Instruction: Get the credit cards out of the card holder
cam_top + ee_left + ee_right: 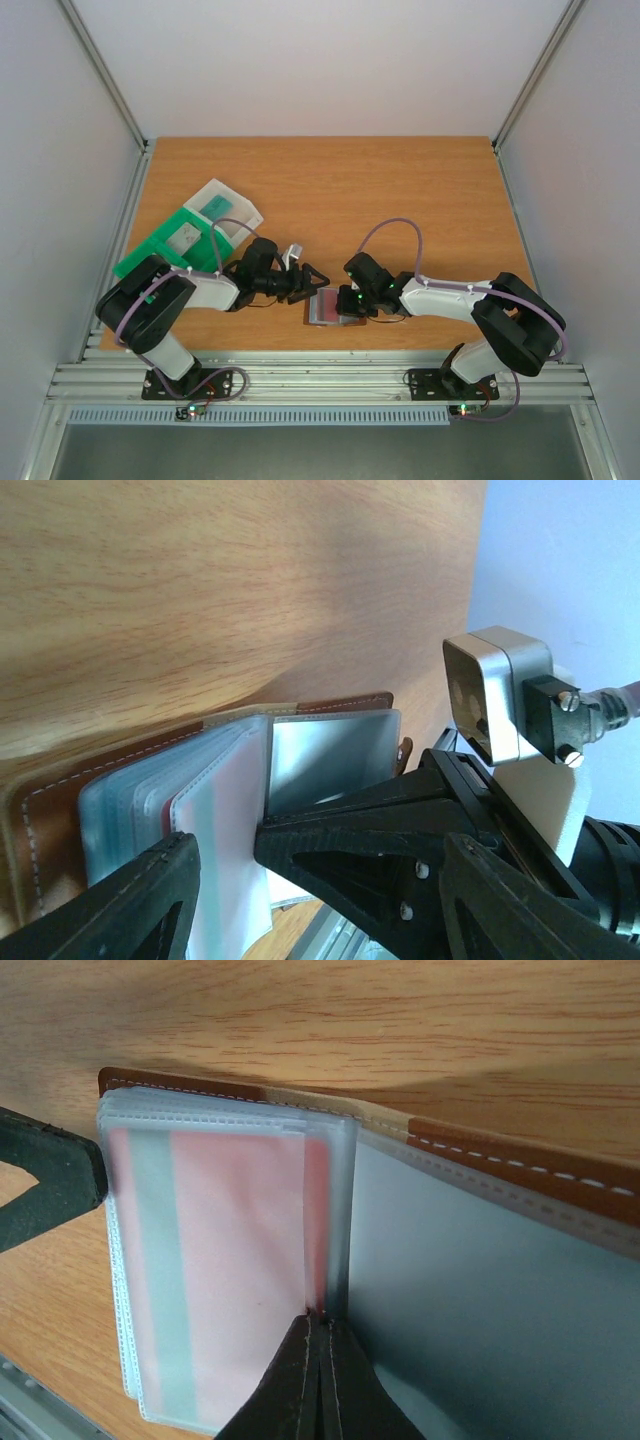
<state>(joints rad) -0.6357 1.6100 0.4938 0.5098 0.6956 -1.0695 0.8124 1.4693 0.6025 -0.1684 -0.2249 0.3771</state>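
Observation:
The card holder (335, 308) lies open near the table's front edge, brown outside (520, 1155), grey-blue inside (480, 1300), with a stack of frosted sleeves. A red credit card (245, 1260) shows pink through the top sleeve, crossed by a pale grey-green band. My right gripper (322, 1328) is shut. Its tip rests at the fold between the sleeve stack and the inner face, and nothing visible lies between its fingers. My left gripper (308, 283) is open at the holder's left edge. One finger (140, 900) sits beside the sleeves, and a raised sleeve (225, 820) stands inside its gap.
A green compartmented tray (160, 250) and a clear plastic box (228, 208) sit at the back left behind the left arm. The metal rail (320, 378) of the table's front edge runs just below the holder. The right wrist's silver camera (500, 695) is close to my left gripper.

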